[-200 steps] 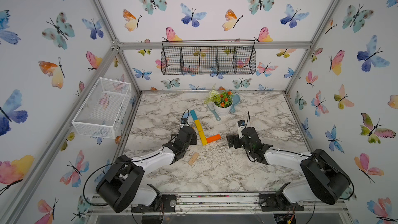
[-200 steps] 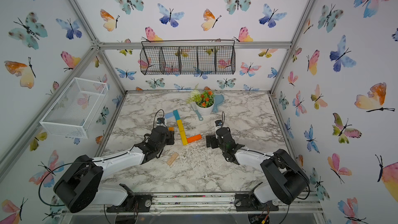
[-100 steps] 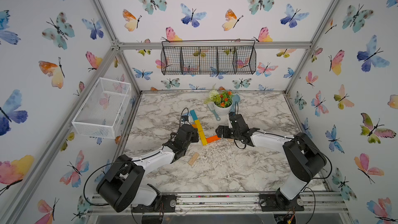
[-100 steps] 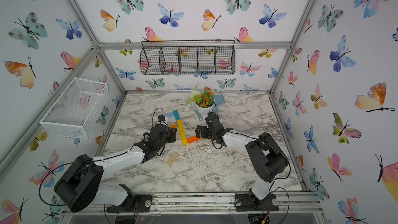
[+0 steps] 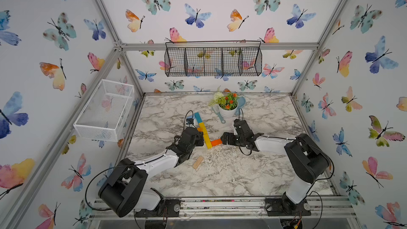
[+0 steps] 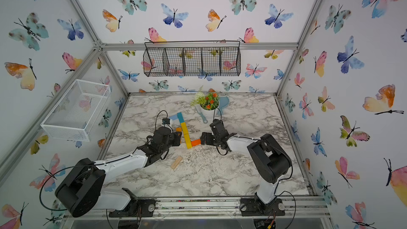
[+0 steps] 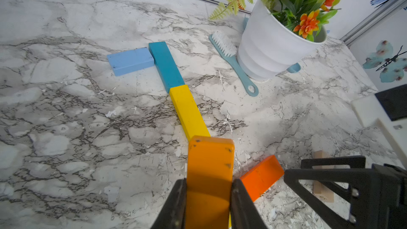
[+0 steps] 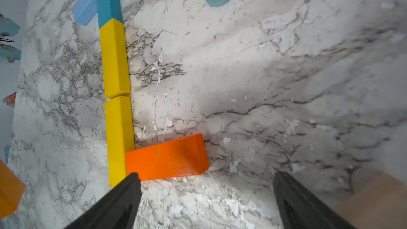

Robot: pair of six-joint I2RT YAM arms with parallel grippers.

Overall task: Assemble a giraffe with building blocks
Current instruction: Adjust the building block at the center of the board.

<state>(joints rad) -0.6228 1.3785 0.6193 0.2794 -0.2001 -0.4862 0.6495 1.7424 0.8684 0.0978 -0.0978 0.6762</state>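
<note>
The left gripper (image 7: 208,189) is clamped on an amber-orange block (image 7: 210,157), whose long axis runs straight out ahead of the fingers. Just beyond that block's tip and off to one side lies the red-orange block (image 8: 167,158), flat, one end touching the lower yellow block (image 8: 120,137) and its long axis square to it. The right gripper (image 8: 206,176) stands wide apart, spread along that bar's length, and looks the nearer arm to it

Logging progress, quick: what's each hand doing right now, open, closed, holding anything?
Left hand: closed on a light-orange rectangular wooden bar.
Right hand: open, holding nothing.
</note>
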